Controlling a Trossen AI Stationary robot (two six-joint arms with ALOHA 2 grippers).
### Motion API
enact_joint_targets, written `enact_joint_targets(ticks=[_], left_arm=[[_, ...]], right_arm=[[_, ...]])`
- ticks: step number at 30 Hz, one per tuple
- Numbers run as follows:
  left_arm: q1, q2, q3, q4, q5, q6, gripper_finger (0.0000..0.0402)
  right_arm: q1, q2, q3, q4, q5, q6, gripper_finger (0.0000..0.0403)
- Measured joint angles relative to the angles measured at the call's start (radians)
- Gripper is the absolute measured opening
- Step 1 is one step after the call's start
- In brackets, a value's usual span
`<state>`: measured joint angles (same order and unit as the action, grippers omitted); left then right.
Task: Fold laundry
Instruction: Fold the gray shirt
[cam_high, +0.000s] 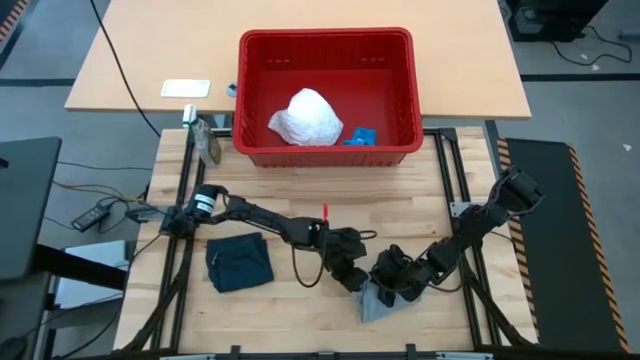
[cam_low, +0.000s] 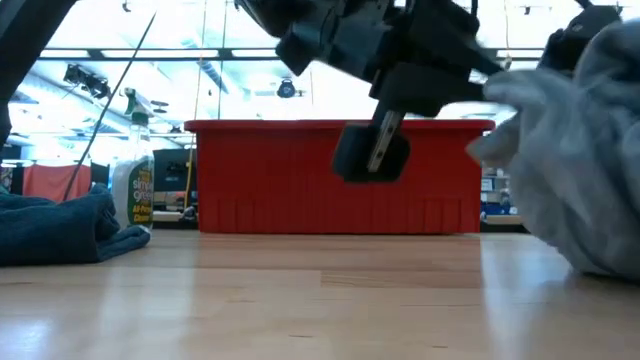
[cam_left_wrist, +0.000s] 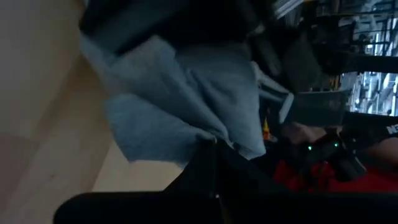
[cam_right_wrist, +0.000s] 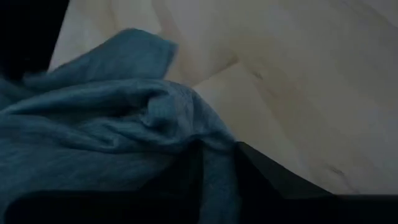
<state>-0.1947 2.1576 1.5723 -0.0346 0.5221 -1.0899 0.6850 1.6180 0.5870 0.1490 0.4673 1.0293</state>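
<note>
Basket (cam_high: 400, 60) with white cloth (cam_high: 308, 118) inside

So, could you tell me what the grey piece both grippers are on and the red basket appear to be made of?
Grey piece: soft knit fabric, probably jersey; matte, heathered, draping in loose folds. Red basket: looks like rigid moulded plastic, slightly glossy, with slotted walls.

Bare wood mid-table between red basket (cam_high: 325, 150) and arms; navy cloth (cam_high: 240, 263) occupies left front.
</note>
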Motion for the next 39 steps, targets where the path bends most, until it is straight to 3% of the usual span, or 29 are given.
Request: enact_joint_targets(ticks=[8, 16, 21, 26, 29, 34, 39], left_arm=[[-0.048, 0.034, 0.004, -0.19, -0.133, 0.07, 0.0004], [-0.065, 0.082, 0.004, -0.124, -0.276, 0.099, 0.0009], [-0.034, 0.052, 0.004, -0.102, -0.273, 0.147, 0.0071], [-0.003, -0.025, 0.005, -0.239, -0.266, 0.232, 0.0162], [0.008, -0.081, 0.005, -0.276, -0.266, 0.29, 0.0197], [-0.027, -0.148, 0.007, -0.133, -0.267, 0.355, 0.0207], [-0.098, -0.108, 0.006, -0.016, -0.322, 0.432, 0.019]], right_arm=[[0.063, -0.001, 0.065, 0.005, 0.04, -0.134, 0.0103], [0.079, -0.001, 0.107, 0.011, 0.032, -0.371, 0.0103], [0.057, 0.0, 0.108, 0.014, -0.022, -0.432, 0.0103], [0.046, 0.0, 0.108, 0.02, -0.042, -0.499, 0.0103], [0.044, 0.0, 0.109, 0.023, -0.041, -0.531, 0.0103], [0.043, -0.014, 0.109, 0.038, -0.045, -0.534, 0.0103], [0.038, -0.093, 0.109, -0.002, -0.184, -0.513, 0.0103]])
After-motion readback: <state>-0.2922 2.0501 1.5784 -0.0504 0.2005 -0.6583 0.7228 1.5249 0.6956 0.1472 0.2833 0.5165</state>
